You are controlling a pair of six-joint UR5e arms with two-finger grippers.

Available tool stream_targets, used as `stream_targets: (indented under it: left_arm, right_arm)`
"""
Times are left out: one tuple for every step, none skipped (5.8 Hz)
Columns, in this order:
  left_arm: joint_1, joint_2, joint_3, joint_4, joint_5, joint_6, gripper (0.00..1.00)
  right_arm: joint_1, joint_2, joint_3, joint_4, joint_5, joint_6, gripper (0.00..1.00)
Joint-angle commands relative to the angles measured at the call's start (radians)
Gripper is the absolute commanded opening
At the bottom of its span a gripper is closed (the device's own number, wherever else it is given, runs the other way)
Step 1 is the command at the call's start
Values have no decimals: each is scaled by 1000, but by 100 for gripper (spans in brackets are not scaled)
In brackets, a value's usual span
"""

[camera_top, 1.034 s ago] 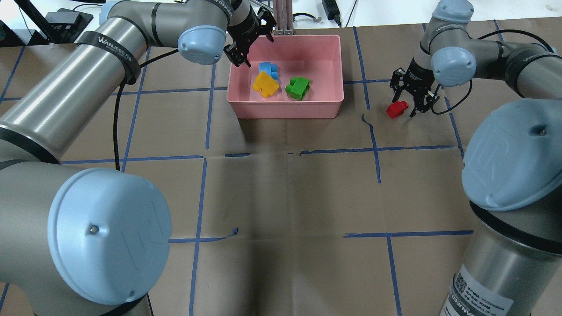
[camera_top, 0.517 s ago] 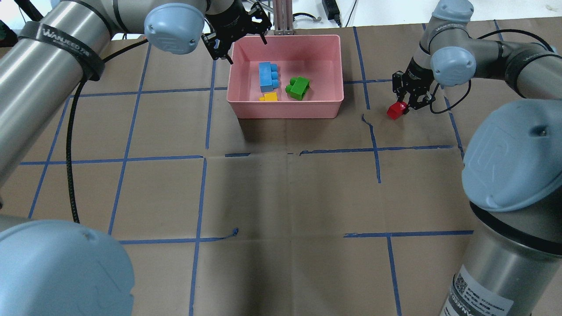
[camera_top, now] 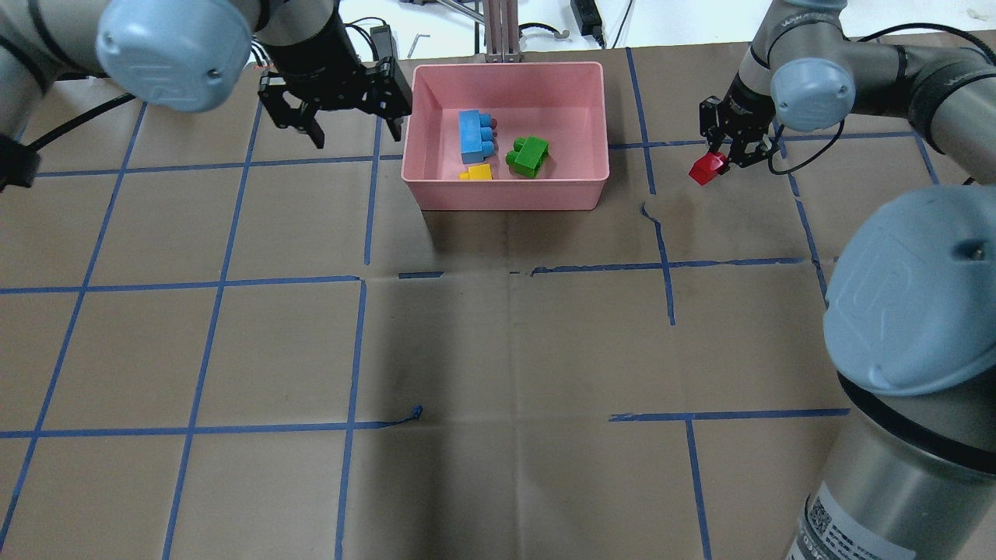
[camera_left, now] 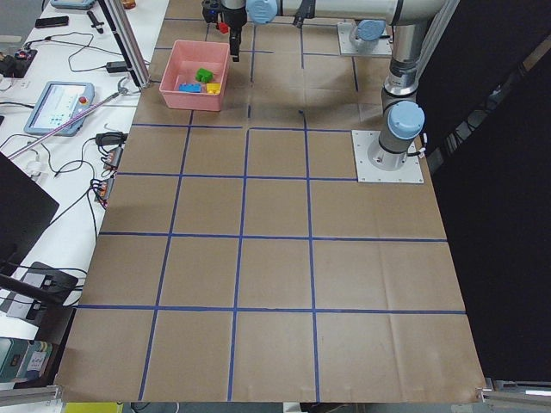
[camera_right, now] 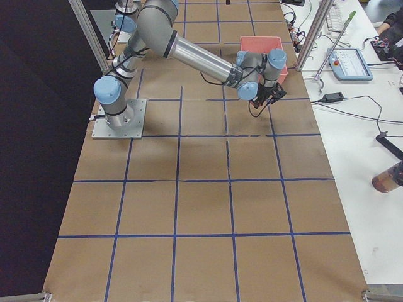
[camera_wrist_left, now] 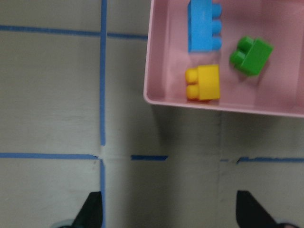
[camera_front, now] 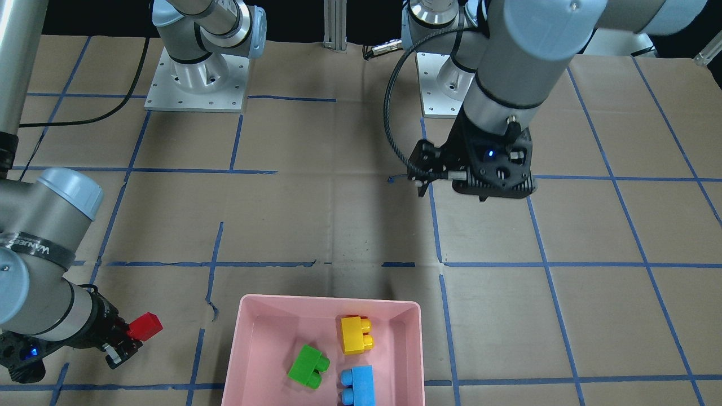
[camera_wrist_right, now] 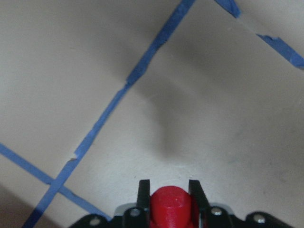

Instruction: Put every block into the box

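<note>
The pink box (camera_top: 506, 198) stands at the back middle of the table. The blue (camera_top: 471, 136), yellow (camera_top: 477, 173) and green (camera_top: 529, 155) blocks lie inside it; they also show in the left wrist view: blue (camera_wrist_left: 203, 26), yellow (camera_wrist_left: 204, 83), green (camera_wrist_left: 251, 55). My left gripper (camera_top: 354, 131) is open and empty, above the table just left of the box (camera_wrist_left: 223, 105). My right gripper (camera_top: 720, 159) is shut on the small red block (camera_top: 706, 168) and holds it above the table, right of the box. The red block also shows between the fingers in the right wrist view (camera_wrist_right: 170, 204).
An aluminium post (camera_top: 500, 31) stands just behind the box. Cables and a power brick (camera_top: 585, 15) lie on the white bench beyond the table's back edge. Brown paper with a blue tape grid (camera_top: 358, 342) covers the table.
My right gripper has shut on the red block and lifted it off the table. My left arm has swung left, away from the box. The yellow block has settled at the box's near wall.
</note>
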Motion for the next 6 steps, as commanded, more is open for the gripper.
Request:
stream_targets:
  left_arm:
    - [36,85,-31,-62,26,109,99]
    - [44,86,-31,-70,21,107,99]
    - [47,83,-32,-68,21,109,99]
    - [50,88,-32,-58,20,116,99]
    - [52,106,-34,-62,20,118,99]
    - [50,108,-37,-71,24,116,99]
  right_arm:
    - [78,-68,-55,18,-6,-87,21]
    - [158,-88,-70,24,-8,-92,21]
    - [235,-82,-113,26,-8,-92,22]
    - [301,-59,-144,15,-9,-93,22]
    - [376,-21,-165,-5,-8,-96,22]
    - [381,49,-193,-78,-5,-166,23]
